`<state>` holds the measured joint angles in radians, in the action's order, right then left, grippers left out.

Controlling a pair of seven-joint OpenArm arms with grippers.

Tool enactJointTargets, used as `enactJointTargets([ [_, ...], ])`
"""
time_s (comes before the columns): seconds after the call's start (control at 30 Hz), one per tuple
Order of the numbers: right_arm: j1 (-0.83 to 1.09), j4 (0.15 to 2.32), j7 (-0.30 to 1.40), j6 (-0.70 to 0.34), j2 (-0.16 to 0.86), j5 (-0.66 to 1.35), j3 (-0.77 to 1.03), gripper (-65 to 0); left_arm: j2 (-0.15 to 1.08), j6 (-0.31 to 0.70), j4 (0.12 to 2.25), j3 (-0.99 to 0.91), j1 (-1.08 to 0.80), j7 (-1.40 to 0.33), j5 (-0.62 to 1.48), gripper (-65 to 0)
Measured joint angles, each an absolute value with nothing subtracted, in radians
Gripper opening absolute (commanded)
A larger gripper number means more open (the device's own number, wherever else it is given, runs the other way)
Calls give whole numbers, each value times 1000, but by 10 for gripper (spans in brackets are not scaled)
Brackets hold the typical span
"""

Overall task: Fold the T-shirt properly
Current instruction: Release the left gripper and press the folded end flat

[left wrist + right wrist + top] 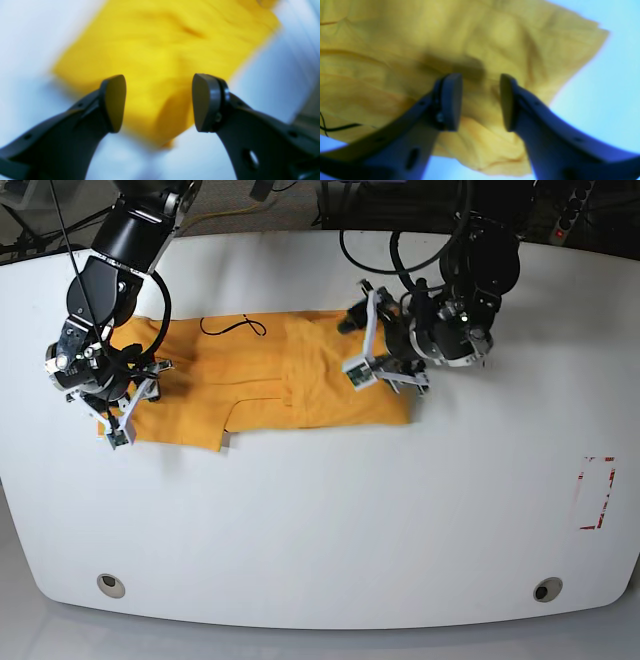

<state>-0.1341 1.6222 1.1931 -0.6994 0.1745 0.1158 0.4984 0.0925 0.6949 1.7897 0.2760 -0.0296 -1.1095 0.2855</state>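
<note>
T-shirt (340,380) w/ partial black script, prob. cursive

The left wrist view is strongly blurred; the right wrist view is softly blurred. The base view is bright and mostly sharp.

Arms: two, mostly black, with grey and silvery patches around the joints
Left arm (485,265): bulky black segments, pale metallic parts at the wrist
Right arm (110,290): black upper section, small light fittings scattered along the lower part
Cables: black, thick, standing out in loops from both arms
Left gripper (158,103): dark grey, blunt fingers with rounded tips, widening into black bases; round screw heads along them
Right gripper (480,102): same blunt shape, looking bluish-black, its details blurred
Markings: too small to read
</note>
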Motion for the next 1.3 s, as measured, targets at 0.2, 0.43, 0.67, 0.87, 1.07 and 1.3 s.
enactJointTargets([
  [0.2, -207, 1672, 1271, -699, 155, 131, 662, -135, 93, 697, 1700, 362, -44, -1072, 146, -278],
  [0.43, -282, 1586, 1349, -698, 193, 112, 857, -127, 128, 698, 1820, 272, -57, -1069, 141, -278],
  [0.67, -268, 1350, 1355, -697, 271, 353, 944, -130, 133, 697, 1882, 80, -64, -1073, 134, -278],
  [0.87, -221, 1184, 1360, -694, 328, 513, 963, -132, 134, 697, 1886, 27, -67, -1078, 146, -278],
  [1.07, -213, 1183, 1342, -693, 330, 548, 954, -132, 129, 697, 1912, 35, -107, -1072, 273, -278],
  [1.3, -210, 1183, 1340, -696, 329, 547, 955, -132, 122, 697, 1942, 46, -119, -1079, 463, -278],
])
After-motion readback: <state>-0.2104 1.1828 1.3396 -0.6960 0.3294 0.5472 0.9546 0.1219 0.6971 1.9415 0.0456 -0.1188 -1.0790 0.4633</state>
